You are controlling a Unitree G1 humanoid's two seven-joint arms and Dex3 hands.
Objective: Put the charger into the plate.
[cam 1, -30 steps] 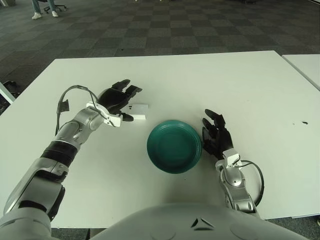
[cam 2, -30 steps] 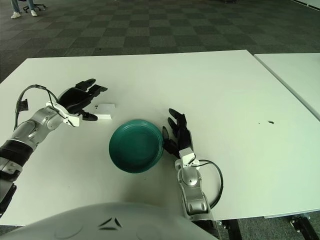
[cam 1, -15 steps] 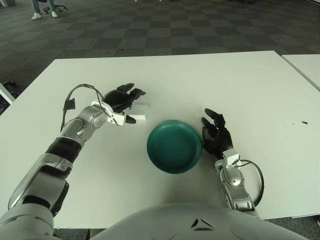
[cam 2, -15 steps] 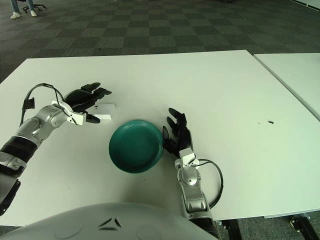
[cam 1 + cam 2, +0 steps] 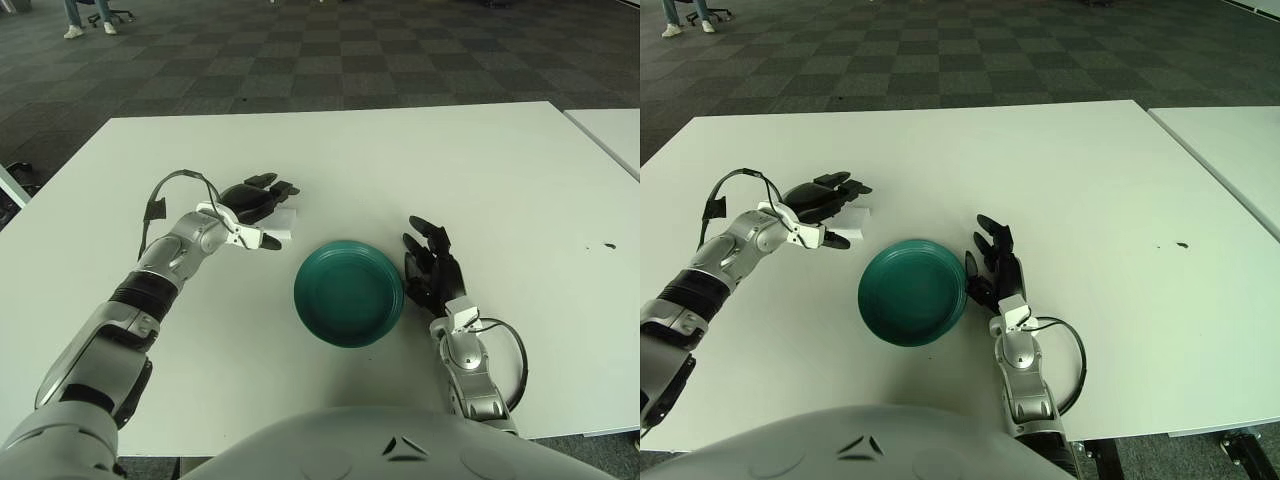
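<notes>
One white charger (image 5: 281, 224), lying left of the green plate (image 5: 348, 293), is being straddled by the left hand (image 5: 252, 205), fingers not yet closed; closing should be centred. Right hand (image 5: 430, 272), fingers spread, beside plate.

The left robot hand (image 5: 256, 203) reaches over the white charger (image 5: 281, 224), its dark fingers (image 5: 277, 187) stretched above the block and a thumb below it, so only the charger's right end shows. The fingers are spread around it rather than closed. The charger lies on the white tabletop (image 5: 500, 180), near the upper left of the green plate (image 5: 348, 292) but apart from it. The right robot hand (image 5: 432, 272) shows just beside the plate's right rim, fingers loosely extended and holding nothing. Dark checkered carpet (image 5: 330, 50) lies beyond the tabletop
</notes>
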